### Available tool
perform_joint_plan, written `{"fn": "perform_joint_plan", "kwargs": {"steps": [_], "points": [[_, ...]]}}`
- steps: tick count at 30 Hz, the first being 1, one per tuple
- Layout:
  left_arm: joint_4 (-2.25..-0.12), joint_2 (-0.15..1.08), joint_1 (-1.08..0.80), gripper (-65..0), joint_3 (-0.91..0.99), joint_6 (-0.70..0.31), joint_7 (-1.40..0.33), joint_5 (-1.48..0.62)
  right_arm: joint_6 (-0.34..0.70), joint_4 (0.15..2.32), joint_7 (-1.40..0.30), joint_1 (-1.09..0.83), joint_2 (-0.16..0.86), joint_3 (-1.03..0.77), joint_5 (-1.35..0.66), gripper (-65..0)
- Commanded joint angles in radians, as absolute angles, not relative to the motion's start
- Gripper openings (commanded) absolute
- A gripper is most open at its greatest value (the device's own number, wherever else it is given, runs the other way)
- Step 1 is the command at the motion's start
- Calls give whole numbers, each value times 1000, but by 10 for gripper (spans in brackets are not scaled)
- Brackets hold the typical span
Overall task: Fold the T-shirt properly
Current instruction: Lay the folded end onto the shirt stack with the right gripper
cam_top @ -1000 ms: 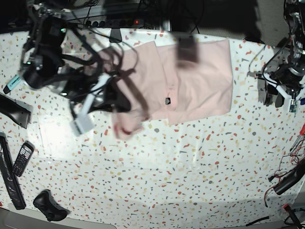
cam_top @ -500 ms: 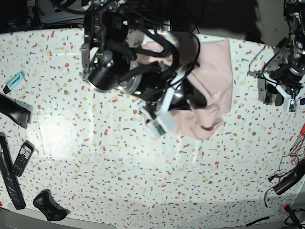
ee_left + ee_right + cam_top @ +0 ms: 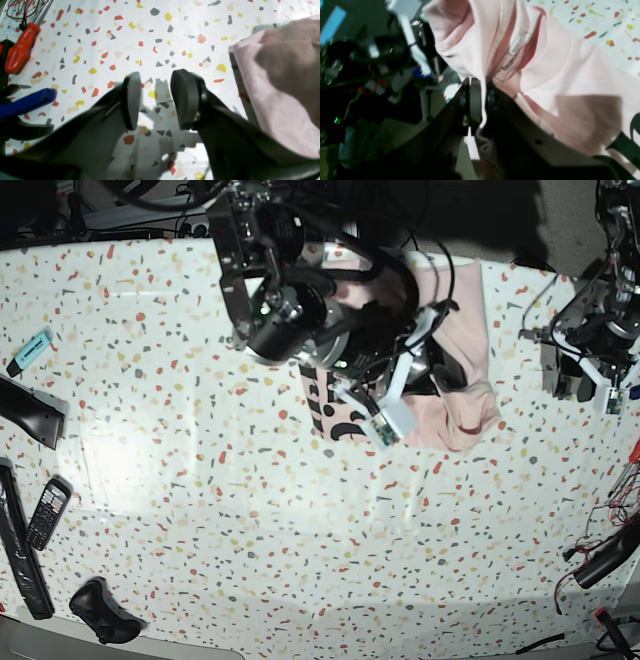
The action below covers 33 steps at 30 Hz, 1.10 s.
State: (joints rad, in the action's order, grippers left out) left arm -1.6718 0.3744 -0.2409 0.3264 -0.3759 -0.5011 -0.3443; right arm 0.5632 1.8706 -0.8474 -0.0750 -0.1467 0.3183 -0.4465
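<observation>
Speckled table (image 3: pixel 300 560), phone (image 3: pixel 46 513) – left edge, red-handled screwdriver (image 3: pixel 20 50)

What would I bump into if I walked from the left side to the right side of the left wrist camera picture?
Red screwdriver handle → blue handle → one finger of the open left gripper → its other finger → the pink T-shirt.

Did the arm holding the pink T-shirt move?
Yes. The right pincer, shut on the T-shirt, swept rightward across the table, away from the phone.
</observation>
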Motion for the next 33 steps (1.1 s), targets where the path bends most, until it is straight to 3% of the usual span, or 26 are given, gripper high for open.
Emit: {"fn": "perform_joint_plan", "kwargs": {"steps": [1,5,8,10,14,19,23,27,33], "points": [[-1691,389,-236,-420,334,-374,-479,-350,569,1878,-800,-62,-157,323,-471,-650],[-1691,389,-236,-420,334,-374,-478,-350,569,1868,-738,-61,-157,323,-486,-626],[-1691,389,-235,-420,334,-374,-478,-350,599,1868,-738,-61,-157,323,-560,-475],[-1691,389,-235,-420,334,-374,-478,-350,659,1868,-742,-61,-157,323,-630,-413],[-1691,389,-236,-420,334,-374,-478,-350,673,1869,-784,-57,-157,323,-773,-407],[-1691,389,-236,-420,334,-374,-477,-351,673,1870,-894,-6,-157,316,-782,-408],[-1691,389,-236,-420,334,-380,-478,-426,673,1874,-968,59,-157,278,-697,-408],[-1717,388,-235,-420,334,-484,-484,-548,672,1874,-966,101,-157,205,-578,-409],[-1834,388,-236,-420,334,-491,-540,-587,670,1874,-953,128,-119,99,-545,-411]]}}
